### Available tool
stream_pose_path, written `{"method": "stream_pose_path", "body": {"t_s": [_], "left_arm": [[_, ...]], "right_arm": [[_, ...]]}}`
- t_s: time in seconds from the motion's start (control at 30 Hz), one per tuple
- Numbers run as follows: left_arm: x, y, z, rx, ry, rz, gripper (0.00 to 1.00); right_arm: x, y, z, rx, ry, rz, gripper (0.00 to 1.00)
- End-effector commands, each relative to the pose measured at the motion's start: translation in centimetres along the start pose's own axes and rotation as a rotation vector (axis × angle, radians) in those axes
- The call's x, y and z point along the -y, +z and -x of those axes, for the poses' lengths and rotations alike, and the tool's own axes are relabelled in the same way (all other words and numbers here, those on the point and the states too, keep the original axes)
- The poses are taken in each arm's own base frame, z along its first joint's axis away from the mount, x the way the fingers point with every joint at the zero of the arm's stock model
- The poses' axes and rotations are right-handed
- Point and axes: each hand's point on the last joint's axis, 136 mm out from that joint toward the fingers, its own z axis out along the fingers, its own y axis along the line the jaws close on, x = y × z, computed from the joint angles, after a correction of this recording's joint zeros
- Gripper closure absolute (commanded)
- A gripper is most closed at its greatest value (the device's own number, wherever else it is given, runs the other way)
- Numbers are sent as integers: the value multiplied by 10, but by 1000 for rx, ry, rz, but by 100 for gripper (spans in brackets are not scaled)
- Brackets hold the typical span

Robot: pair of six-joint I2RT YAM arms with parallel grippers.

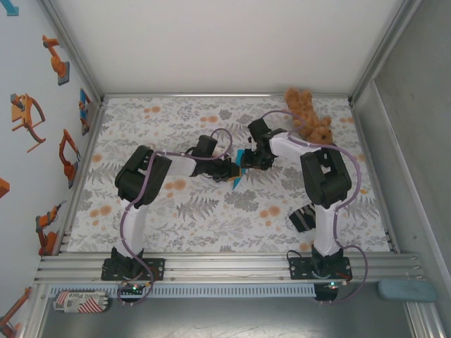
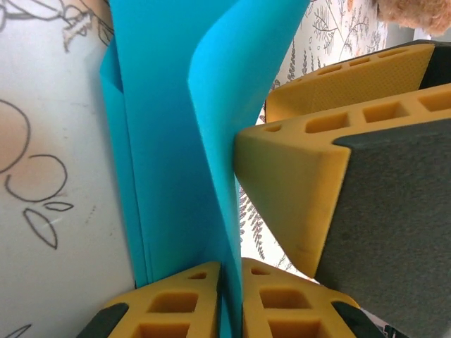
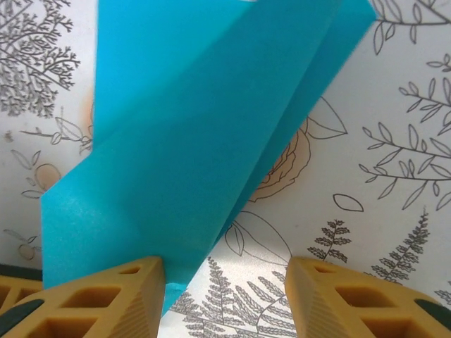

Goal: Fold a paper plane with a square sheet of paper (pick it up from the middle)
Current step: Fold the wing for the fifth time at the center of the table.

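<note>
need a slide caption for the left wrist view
Left tool pinching the edge of the folded cyan paper, floral tabletop behind

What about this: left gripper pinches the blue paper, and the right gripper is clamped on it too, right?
No. The left gripper pinches the blue paper, but the right gripper is open: the right wrist view shows its fingers apart, paper beside one.

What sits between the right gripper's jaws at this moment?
In the right wrist view, mostly bare floral table cover; the folded blue paper reaches only the picture-left finger. The jaws stand open.
</note>
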Motion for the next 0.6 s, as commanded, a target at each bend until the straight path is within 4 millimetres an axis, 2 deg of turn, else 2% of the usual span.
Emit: {"method": "stream_pose_path", "body": {"t_s": [0.0,0.17,0.23,0.33,0.47,0.57], "left_arm": [[-134,25,-78,-133,-187,403,86],[-137,24,-81,-137,-193,411,89],[-136,23,-80,-134,-193,411,90],[-137,23,-80,-130,-197,406,91],[-138,24,-80,-118,-200,392,93],[-141,24,-81,-118,-199,394,94]], "right_arm": [[28,48,-33,-119,-4,-148,48],[26,49,-35,-120,19,-139,48],[20,43,-32,-105,20,-109,48],[11,23,-19,-43,34,-39,48],[-1,-18,3,86,49,118,48],[-16,-40,7,147,6,250,49]]}}
